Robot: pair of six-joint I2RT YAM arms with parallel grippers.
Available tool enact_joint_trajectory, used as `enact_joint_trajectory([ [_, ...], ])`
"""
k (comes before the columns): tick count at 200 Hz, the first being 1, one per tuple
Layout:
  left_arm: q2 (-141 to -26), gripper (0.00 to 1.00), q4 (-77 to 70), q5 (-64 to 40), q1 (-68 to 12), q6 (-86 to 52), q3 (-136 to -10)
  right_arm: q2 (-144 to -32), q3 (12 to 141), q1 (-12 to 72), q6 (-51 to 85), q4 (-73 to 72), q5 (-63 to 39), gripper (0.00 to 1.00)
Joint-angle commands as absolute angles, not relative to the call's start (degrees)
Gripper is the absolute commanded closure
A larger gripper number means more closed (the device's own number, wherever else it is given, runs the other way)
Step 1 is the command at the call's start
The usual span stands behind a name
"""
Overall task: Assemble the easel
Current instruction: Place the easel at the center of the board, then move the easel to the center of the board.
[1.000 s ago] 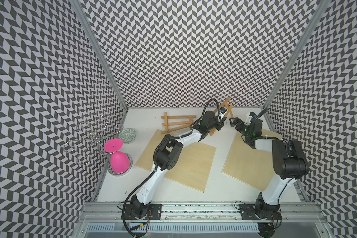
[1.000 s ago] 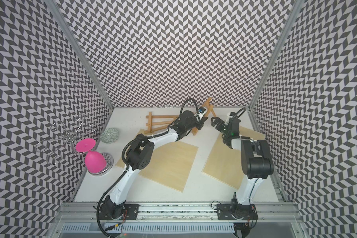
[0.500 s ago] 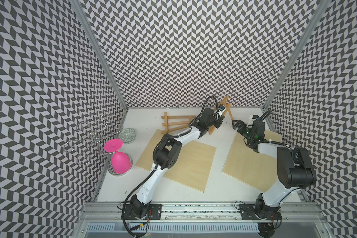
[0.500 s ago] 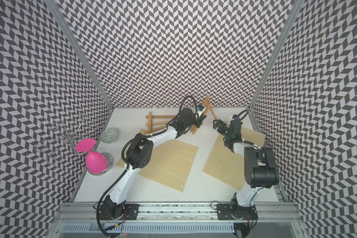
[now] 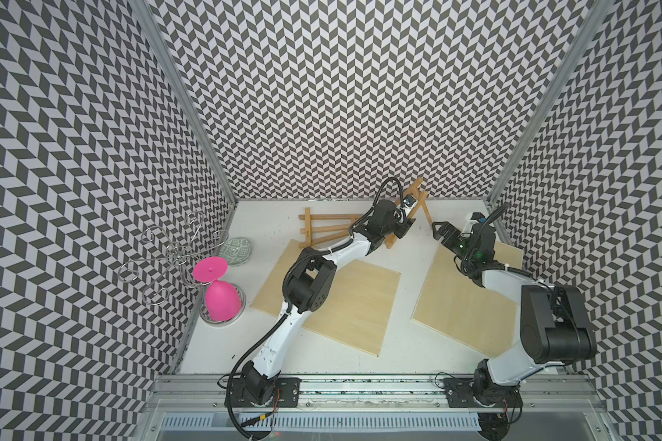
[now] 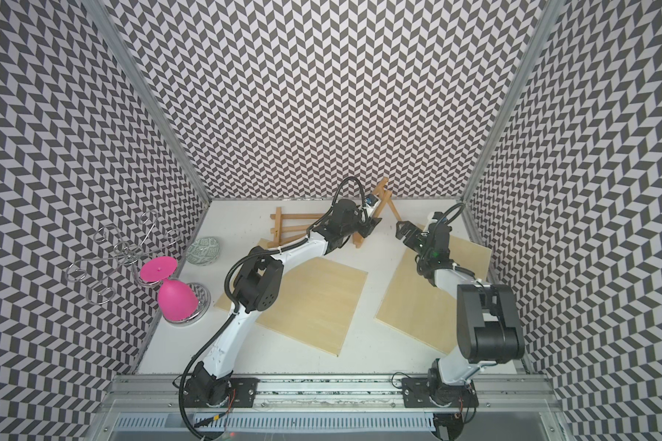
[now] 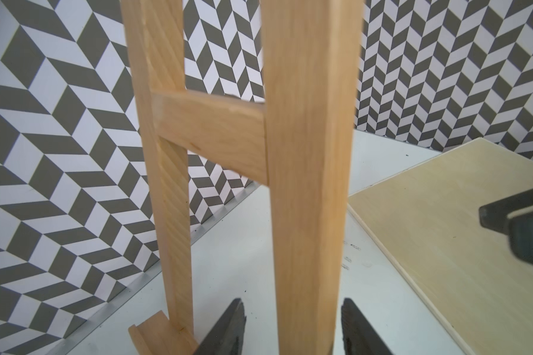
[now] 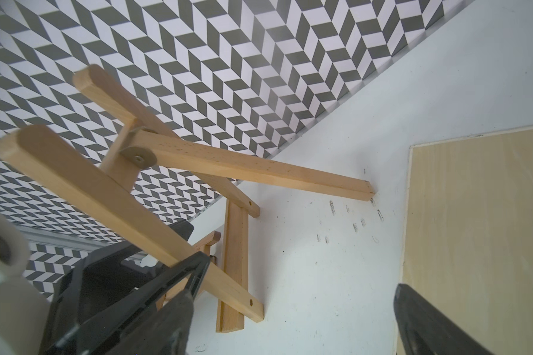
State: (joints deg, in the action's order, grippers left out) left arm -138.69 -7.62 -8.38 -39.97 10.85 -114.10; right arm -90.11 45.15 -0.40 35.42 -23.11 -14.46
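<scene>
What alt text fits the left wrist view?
Light wooden easel frame, two uprights joined by a crossbar, stands close to the camera; the left gripper straddles the nearer upright, jaws open. A pale plywood board lies flat on the white table.

Nothing readable showed anywhere: no words, numbers, labels or brand marks. The only candidates were small dark marks (image 8: 356, 226) on the white surface (image 8: 443, 76). They lay just ahead of the right claw (image 8: 299, 292), beside the foot of the easel (image 8: 228, 163), and were too smudged to make out as characters.
</scene>
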Motion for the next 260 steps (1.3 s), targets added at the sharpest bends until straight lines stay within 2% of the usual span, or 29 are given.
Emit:
enact_joint_trajectory([
  [1, -134.2, 0.42, -6.8, -8.7, -40.0, 10.9, -113.3, -87.2, 44.5, 0.1, 34.6, -23.0, -13.3, 0.01],
  [32, -127.6, 0.34, -9.5, -8.5, -40.7, 8.8, -106.7, -84.5, 43.7, 0.6, 34.0, -20.6, -13.2, 0.01],
  [72, -114.7, 0.26, -16.8, -7.5, -40.8, -0.1, -90.1, -80.9, 43.1, 3.2, 32.6, -15.1, -13.0, 0.01],
  [134, -90.3, 0.08, -19.2, -1.9, -43.9, -19.8, -61.6, -78.1, 41.6, 14.0, 28.8, -6.8, -12.0, 0.01],
  [177, -76.5, 0.04, -9.4, 5.5, -46.1, -35.2, -48.1, -80.4, 42.4, 22.1, 26.1, -4.7, -11.9, 0.01],
  [212, -69.0, 0.03, -2.1, 13.4, -51.2, -47.5, -40.3, -84.9, 44.2, 25.0, 25.1, -4.5, -11.5, 0.01],
  [260, -63.2, 0.02, -1.7, 14.7, -54.6, -56.8, -30.3, -93.5, 48.4, 28.7, 23.8, -8.4, -12.6, 0.01],
])
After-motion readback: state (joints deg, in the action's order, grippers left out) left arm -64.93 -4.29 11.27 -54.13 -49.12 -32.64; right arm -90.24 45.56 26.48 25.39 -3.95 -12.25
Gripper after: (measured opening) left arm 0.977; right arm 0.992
